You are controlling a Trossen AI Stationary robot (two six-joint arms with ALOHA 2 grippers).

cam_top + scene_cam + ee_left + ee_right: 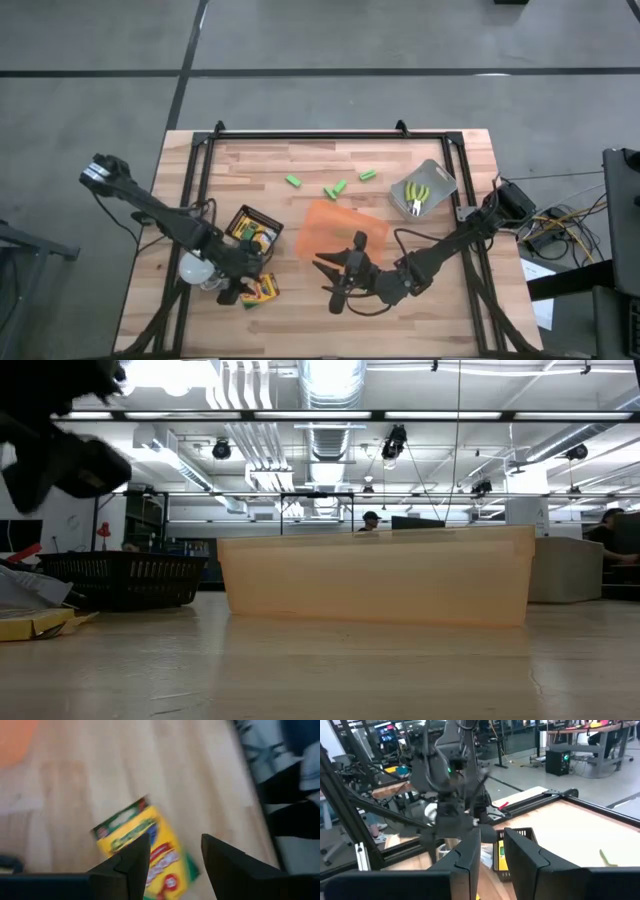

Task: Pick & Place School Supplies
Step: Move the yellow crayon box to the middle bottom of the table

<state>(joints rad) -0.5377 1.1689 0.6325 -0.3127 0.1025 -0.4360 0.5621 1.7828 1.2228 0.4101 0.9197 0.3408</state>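
The orange tray [375,578] is standing in the middle of the low view, hiding the table behind it. Four green blocks [338,187] are lying above the tray; two yellow-handled tools [417,194] are sitting in a grey bin [438,179]. The left gripper [174,854] is hovering spread over one crayon box [142,847] beside a black basket [250,216]. The right gripper [338,285], fingers parted and gripping nothing, is waiting below the tray

Four green blocks [340,186], two scissor-like tools [417,194]

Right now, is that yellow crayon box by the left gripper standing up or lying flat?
Lying flat. The crayon box rests face up on the wooden table, just beyond the open left gripper, not held.
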